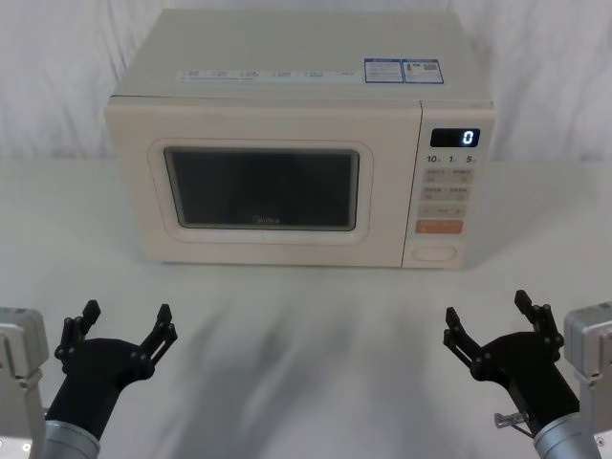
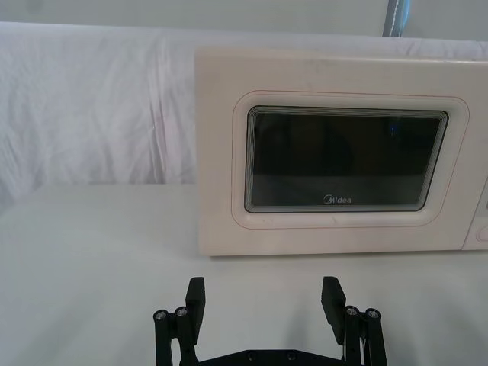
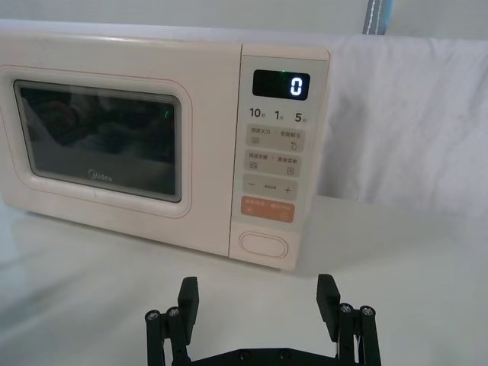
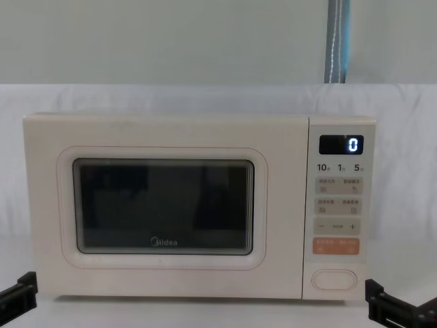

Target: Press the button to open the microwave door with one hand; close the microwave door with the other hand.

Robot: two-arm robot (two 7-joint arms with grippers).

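the microwave (image 1: 301, 143) sits shut on the white table (image 1: 306, 325), its microwave door (image 1: 263, 186) flush with the control panel (image 1: 449, 186) beside it, so the opening step looks not yet begun. the right gripper (image 1: 497, 320) hangs in front of the microwave on the panel side, fingers spread wide and holding nothing; the left gripper (image 1: 124, 325) hangs in front of the door side, equally spread and empty. the button (image 3: 264, 245) is at the foot of the panel, just below the orange key (image 3: 268, 209), and the next move likely calls for the right gripper to travel forward and push it squarely. readable writing: "midea" under the window, a lit "0" on the display (image 4: 341, 144), and "10", "1", "5" beneath it; the smaller key legends and the top stickers (image 1: 402, 71) are too fine to read for sure.
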